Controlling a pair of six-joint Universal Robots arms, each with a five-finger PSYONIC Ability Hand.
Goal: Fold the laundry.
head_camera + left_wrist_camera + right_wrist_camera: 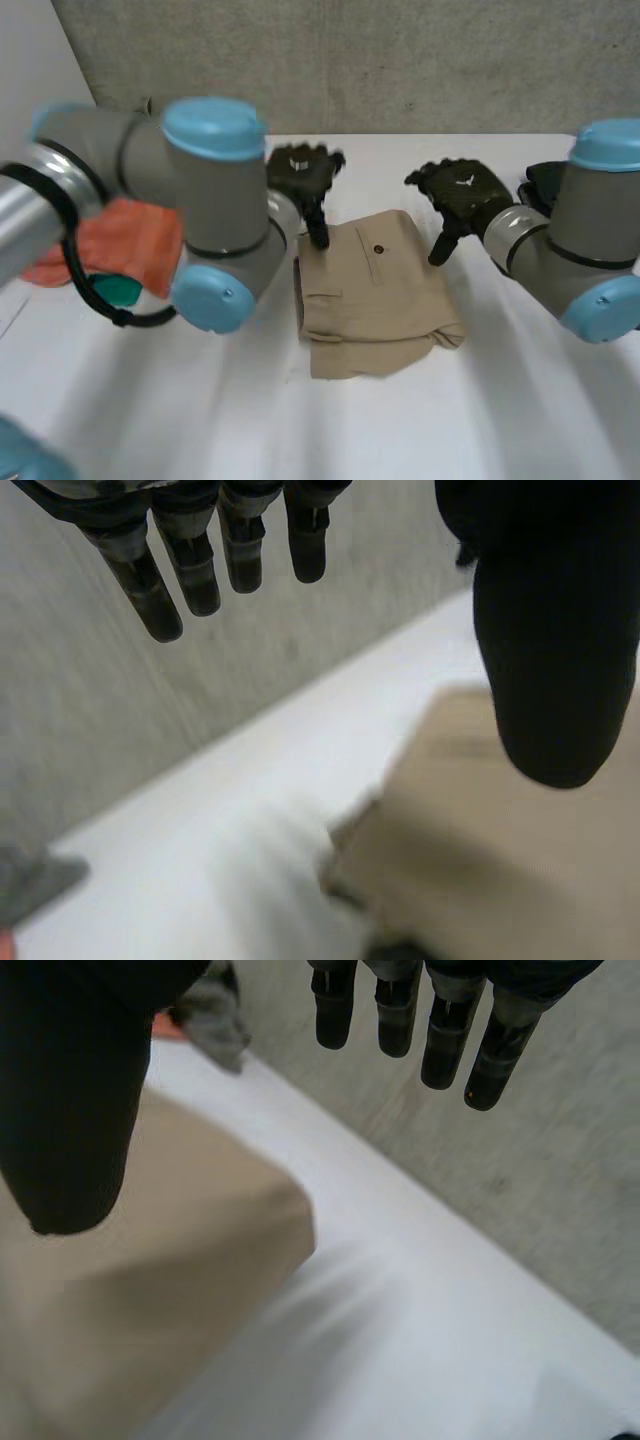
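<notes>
A folded tan garment (378, 300) lies in the middle of the white table (520, 400), a buttoned pocket facing up. The 2 hands hang over its far edge, 1 at each corner. The left hand (300, 172) is above the far left corner, its fingers (150, 585) straight and spread well away from the thumb (555, 660), holding nothing. The thumb points down over the garment (500, 870), and whether its tip touches the fabric cannot be told. The right hand (468, 195) is by the far right corner, its fingers (435, 1030) likewise straight and wide of the thumb (70, 1090), which hangs above the garment (150, 1290), empty too. An orange cloth (130, 240) lies at the table's left, partly behind the left arm (200, 200), with something teal (118, 290) just beside it.
</notes>
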